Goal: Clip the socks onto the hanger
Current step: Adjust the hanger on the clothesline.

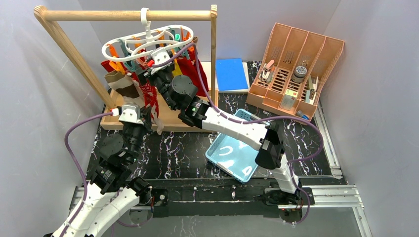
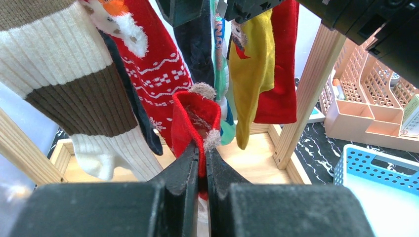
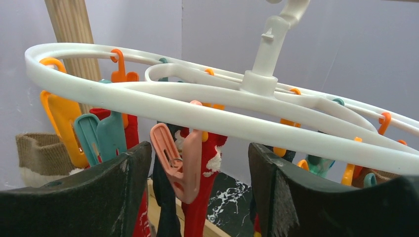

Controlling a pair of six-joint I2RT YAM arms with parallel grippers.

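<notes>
Up top, the hanger [image 3: 163, 106] hung by its hook from the wooden rail [image 1: 128, 15], white ring tilted. Several socks [image 2: 84, 94] hung clipped under it: a brown-and-cream ribbed one, a red patterned one, a mustard one and a dark one. Just below them one more red sock [image 2: 200, 116], with fluffy trim, stood up out of the left gripper [image 2: 202, 163], whose jaws were clenched tight on its fabric. The right gripper [image 3: 197, 158] sat close under the ring with its jaws spread wide and nothing grasped – a salmon clip [image 3: 175, 165] showed between the two fingers, apart from both. Further out, a blue tray [image 1: 237, 165] lay on the marbled table [image 1: 173, 148] beneath the right arm, a blue pad [image 1: 231, 74] lay beyond it, and a peach organiser [image 1: 296, 59] stood at the far right
</notes>
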